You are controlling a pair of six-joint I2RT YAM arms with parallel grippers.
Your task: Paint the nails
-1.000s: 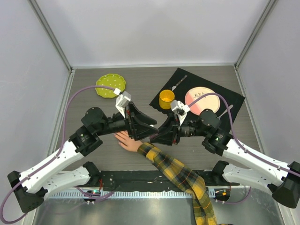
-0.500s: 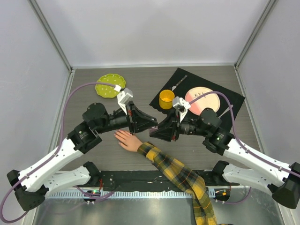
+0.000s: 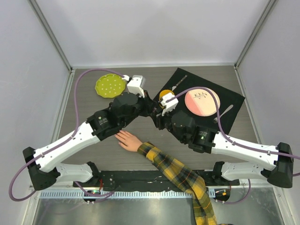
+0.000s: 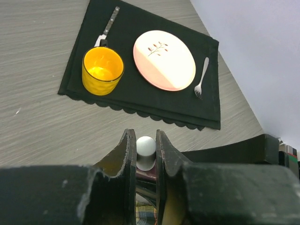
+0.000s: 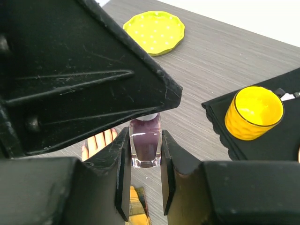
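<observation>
My right fingers (image 5: 145, 139) are clamped tight on the dark purple polish bottle (image 5: 145, 151), my left fingers (image 4: 146, 138) are pinching its white cap (image 4: 146, 148), and the fake hand (image 3: 125, 139) is lying nearby on the surface (image 3: 84, 108).

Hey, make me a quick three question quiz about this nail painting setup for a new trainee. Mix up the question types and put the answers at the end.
1. True or false: the right gripper is shut on the dark nail polish bottle.
2. What is the left gripper clamping? A) the fork B) the bottle's white cap C) the green plate
3. Fill in the blank: the yellow cup stands on the black ____.

Key: 1 true; 2 B; 3 placemat.
</observation>
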